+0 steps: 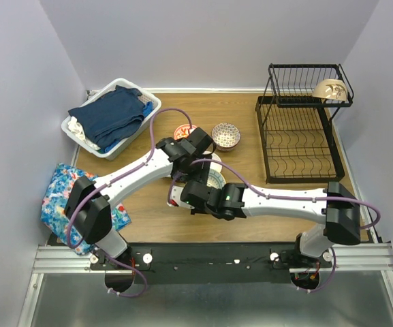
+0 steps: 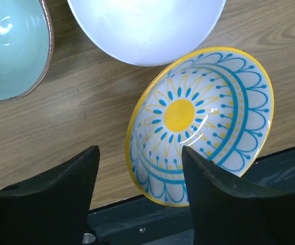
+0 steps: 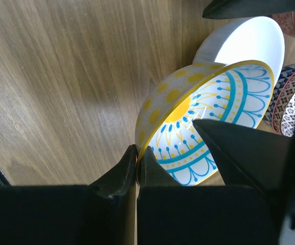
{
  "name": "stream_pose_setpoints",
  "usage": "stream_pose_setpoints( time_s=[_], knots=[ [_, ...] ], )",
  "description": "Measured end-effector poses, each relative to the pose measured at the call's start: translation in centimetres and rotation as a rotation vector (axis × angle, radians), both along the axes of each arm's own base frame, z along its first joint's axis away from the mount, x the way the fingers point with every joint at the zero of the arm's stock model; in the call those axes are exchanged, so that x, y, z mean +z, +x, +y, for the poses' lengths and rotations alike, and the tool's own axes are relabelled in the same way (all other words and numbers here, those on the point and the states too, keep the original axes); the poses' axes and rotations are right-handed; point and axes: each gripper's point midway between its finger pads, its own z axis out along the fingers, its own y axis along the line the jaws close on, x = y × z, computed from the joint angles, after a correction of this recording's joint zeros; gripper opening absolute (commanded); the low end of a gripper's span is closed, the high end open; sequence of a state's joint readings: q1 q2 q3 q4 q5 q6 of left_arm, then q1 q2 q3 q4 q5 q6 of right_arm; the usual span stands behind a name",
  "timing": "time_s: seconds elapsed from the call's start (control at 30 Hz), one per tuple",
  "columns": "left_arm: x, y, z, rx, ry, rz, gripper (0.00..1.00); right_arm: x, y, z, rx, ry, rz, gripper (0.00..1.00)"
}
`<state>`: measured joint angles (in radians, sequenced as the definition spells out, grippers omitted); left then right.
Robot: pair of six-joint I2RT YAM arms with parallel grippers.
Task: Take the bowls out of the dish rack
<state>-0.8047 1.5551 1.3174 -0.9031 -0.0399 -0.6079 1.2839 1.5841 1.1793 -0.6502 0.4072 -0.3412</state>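
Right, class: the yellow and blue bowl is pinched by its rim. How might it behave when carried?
The yellow and blue bowl looks glossy and rigid, so it should keep its shape but may slip where the right gripper pinches its rim. Held tilted, it could swing. Probably fragile: knocking the white bowl beside it risks chipping.

Glossy glazed bowl (image 2: 203,122), matt wood table (image 2: 86,115).

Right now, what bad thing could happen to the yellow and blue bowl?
1. The right gripper pinches the tilted yellow bowl only by its rim; it might slip and crack on the table.
2. The white bowl sits close, so they could knock together.
3. The left gripper hangs open beside it and could bump it.
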Motion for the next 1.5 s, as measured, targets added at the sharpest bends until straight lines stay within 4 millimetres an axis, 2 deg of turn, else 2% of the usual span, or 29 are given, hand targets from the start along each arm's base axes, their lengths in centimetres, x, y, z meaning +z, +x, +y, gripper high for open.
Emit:
stream_pose_setpoints(
  time_s=[0.07,0.23,0.33,0.37,0.47,0.57,0.6,0.67,0.7,0.8,0.9,1.13,1.27,1.37,1.4,1.5],
  knots=[
    [-0.6,0.1,0.0,-0.001,0.029,0.009,0.63,-0.2,0.0,0.0,0.001,-0.008,0.002,0.01],
    [-1.2,-0.4,-0.4,-0.017,0.051,0.024,0.46,-0.5,0.2,-0.2,-0.006,-0.027,-0.009,0.01],
    [-1.9,-0.7,-0.6,-0.027,0.071,0.039,0.31,-0.8,0.2,-0.2,-0.007,-0.04,-0.014,0.01],
    [-2.2,-0.8,-0.5,-0.028,0.085,0.04,0.18,-0.9,0.2,-0.3,-0.009,-0.046,-0.013,0.01],
    [-2.7,-0.5,-0.7,-0.007,0.089,0.047,0.0,-1.4,0.0,-0.5,-0.014,-0.058,0.0,0.01],
    [-2.4,0.1,-1.4,0.038,0.056,0.038,0.0,-1.5,-0.1,-0.2,-0.047,-0.038,0.0,0.03],
    [-2.3,0.3,-1.5,0.046,0.051,0.034,0.0,-1.5,0.0,-0.2,-0.053,-0.036,-0.001,0.12],
    [-2.2,0.4,-1.5,0.053,0.049,0.032,0.0,-1.4,0.1,-0.3,-0.065,-0.031,-0.008,0.22],
    [-2.1,0.4,-1.5,0.054,0.049,0.03,0.0,-1.4,0.2,-0.3,-0.065,-0.031,-0.008,0.34],
    [-1.9,0.6,-1.6,0.036,0.052,0.015,0.0,-1.3,0.2,-0.2,-0.051,-0.035,-0.013,0.58],
    [-2.0,0.5,-1.1,0.005,0.081,0.005,0.0,-1.1,0.2,-0.2,-0.034,-0.042,-0.019,0.7],
    [-1.0,1.7,0.1,0.019,0.081,-0.032,0.0,0.0,0.0,-0.3,-0.049,0.006,-0.015,0.78],
    [1.5,3.4,1.8,0.083,0.027,-0.092,0.0,1.6,-0.3,-0.4,-0.078,0.082,-0.01,0.8],
    [2.8,4.7,3.5,0.142,-0.013,-0.137,0.0,3.2,-0.6,-0.6,-0.102,0.154,-0.008,0.82],
    [3.7,5.2,4.7,0.179,-0.032,-0.162,0.0,3.6,-0.6,-0.7,-0.108,0.175,-0.006,0.83],
    [4.0,6.3,7.4,0.259,-0.047,-0.191,0.0,4.9,-0.8,-0.9,-0.131,0.239,-0.005,0.83]
  ],
)
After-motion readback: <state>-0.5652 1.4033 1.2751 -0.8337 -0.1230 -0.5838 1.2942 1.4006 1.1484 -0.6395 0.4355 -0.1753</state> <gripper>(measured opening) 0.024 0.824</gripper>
